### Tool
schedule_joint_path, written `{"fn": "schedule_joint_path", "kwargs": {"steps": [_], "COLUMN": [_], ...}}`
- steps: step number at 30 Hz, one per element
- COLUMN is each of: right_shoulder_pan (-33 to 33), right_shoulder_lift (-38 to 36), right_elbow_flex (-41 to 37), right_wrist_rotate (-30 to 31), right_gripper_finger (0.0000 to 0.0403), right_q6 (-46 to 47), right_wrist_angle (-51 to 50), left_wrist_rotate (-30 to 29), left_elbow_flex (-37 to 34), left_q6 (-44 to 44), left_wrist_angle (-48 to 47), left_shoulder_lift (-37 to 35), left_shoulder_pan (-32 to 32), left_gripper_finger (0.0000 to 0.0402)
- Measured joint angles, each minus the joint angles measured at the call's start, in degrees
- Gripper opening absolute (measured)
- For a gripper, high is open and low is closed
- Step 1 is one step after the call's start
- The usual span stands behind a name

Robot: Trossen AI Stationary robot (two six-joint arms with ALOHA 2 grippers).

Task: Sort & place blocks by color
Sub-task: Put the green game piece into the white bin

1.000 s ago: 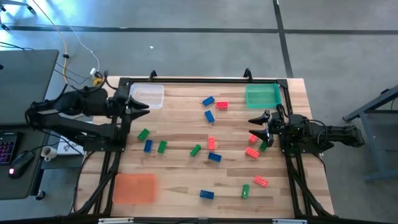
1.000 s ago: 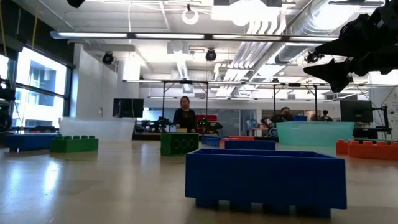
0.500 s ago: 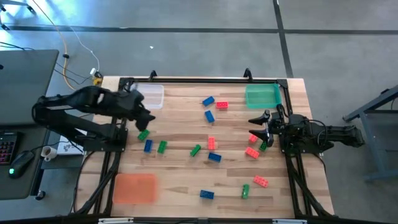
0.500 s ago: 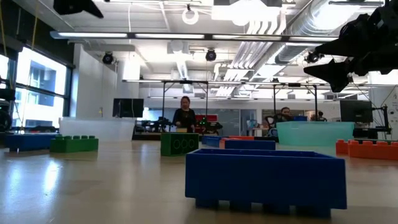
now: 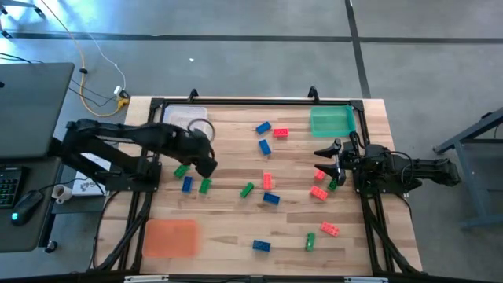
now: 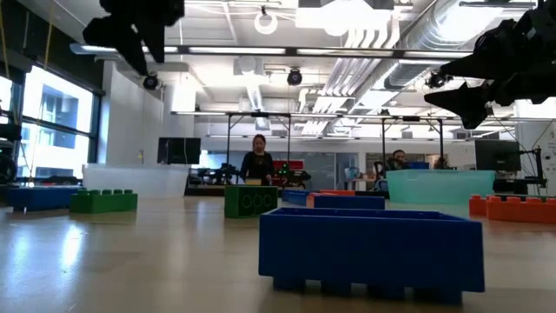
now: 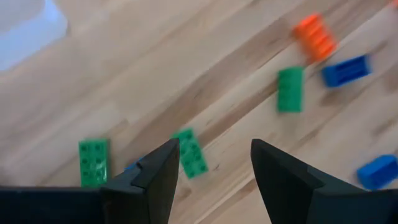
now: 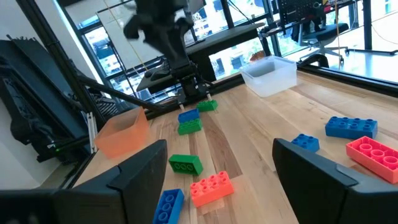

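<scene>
Red, green and blue studded blocks lie scattered flat across the table: a green-blue cluster toward nine o'clock, reds toward three o'clock, a few toward six, three toward twelve.

Your left gripper hangs above the table, fingers parted; your right gripper waits, wide open.
</scene>
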Motion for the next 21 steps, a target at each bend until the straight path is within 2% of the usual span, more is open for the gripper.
{"fn": "schedule_joint_path", "kwargs": {"steps": [13, 21], "right_shoulder_pan": [0.02, 0.00], "right_shoulder_lift": [0.00, -0.02], "right_elbow_flex": [-0.01, 0.00], "right_wrist_rotate": [0.00, 0.00], "right_gripper_finger": [0.0279, 0.0279], "right_q6": [0.00, 0.00], "right_wrist_angle": [0.00, 0.04], "left_wrist_rotate": [7.40, 7.29], "left_elbow_flex": [-8.22, -10.47], "left_q6": [-7.35, -9.39], "left_wrist_angle": [4.73, 11.44], "left_shoulder_lift": [11.43, 14.66], "left_shoulder_pan": [-3.46, -3.43], "left_gripper_finger": [0.0186, 0.0186]}}
